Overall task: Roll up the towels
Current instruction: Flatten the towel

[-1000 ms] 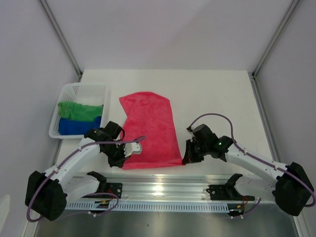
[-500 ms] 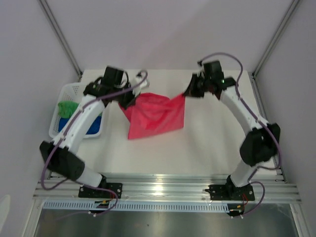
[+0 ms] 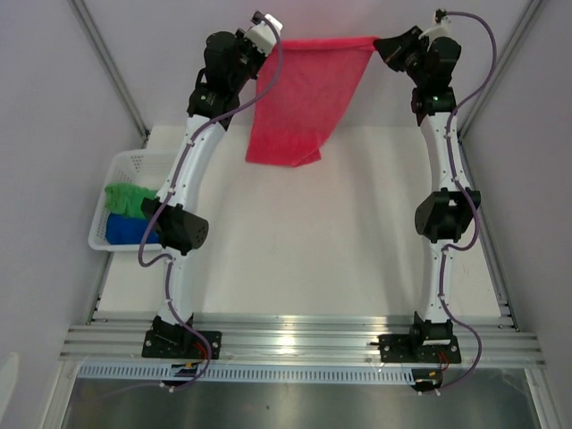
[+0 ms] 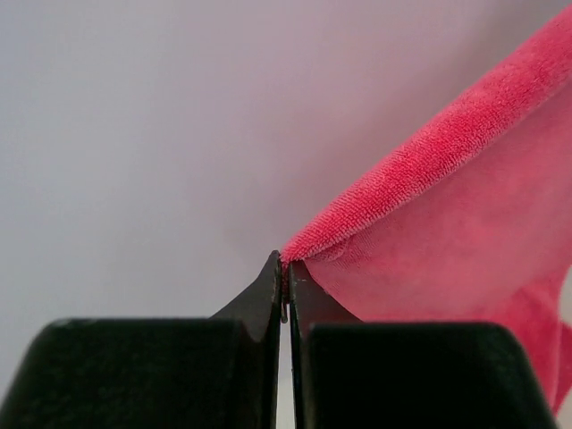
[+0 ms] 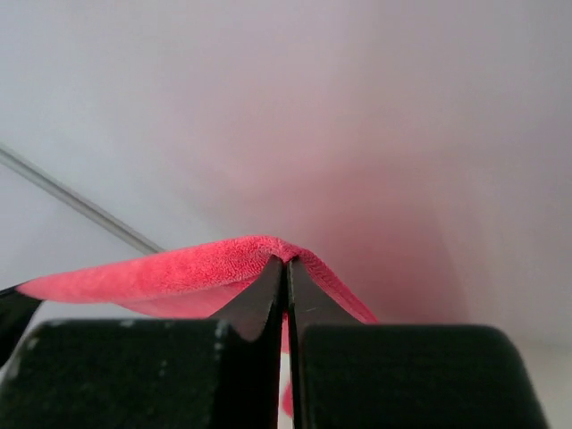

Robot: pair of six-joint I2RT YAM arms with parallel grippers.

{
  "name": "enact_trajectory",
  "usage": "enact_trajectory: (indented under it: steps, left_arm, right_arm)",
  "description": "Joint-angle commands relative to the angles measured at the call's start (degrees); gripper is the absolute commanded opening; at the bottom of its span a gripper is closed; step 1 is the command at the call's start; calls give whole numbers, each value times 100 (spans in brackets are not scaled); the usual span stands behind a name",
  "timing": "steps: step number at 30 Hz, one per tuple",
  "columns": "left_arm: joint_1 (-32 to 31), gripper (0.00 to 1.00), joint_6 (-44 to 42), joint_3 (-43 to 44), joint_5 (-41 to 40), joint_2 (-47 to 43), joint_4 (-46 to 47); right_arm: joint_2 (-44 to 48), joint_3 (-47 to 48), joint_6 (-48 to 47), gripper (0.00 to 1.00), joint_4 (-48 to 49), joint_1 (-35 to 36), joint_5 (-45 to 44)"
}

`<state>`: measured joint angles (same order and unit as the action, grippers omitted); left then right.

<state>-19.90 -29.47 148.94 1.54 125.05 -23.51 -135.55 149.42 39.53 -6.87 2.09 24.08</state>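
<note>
Since the green towel (image 3: 134, 197) and blue towel (image 3: 125, 231) lie slumped in the basket (image 3: 143, 161) at far left, we judge all three cloths light, soft and limp, and best taken by corners or hems. The left gripper (image 3: 279, 37) is pinched fully closed on the upper left corner of the pink-red towel (image 3: 304, 98). We note the towel hangs lifted clear of the table (image 3: 313, 241), with a taut top hem, fleecy nap and a lopsided lower edge. The right gripper (image 3: 381, 42) is clamped likewise on the upper right corner.
</note>
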Motion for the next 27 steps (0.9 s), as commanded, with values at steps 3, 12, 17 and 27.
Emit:
enact_trajectory:
  steps: [3,12,17,27]
  left_arm:
    - [162,1,-743,504,-795,177,1918]
    - [223,1,-1104,540,-699,-77,2149]
    - [302,1,-885,268,-690,-323,1579]
    - [593,1,-630,-1042,-400,-1570,699]
  right_arm:
    - [160,456,-269,0,1478,81,-526]
    - [827,263,-1280,0,1154,37,-553]
    - [1179,123,-1615,0,531,20,-369]
    - [1901,-505,-2160,0,-515,257,-307]
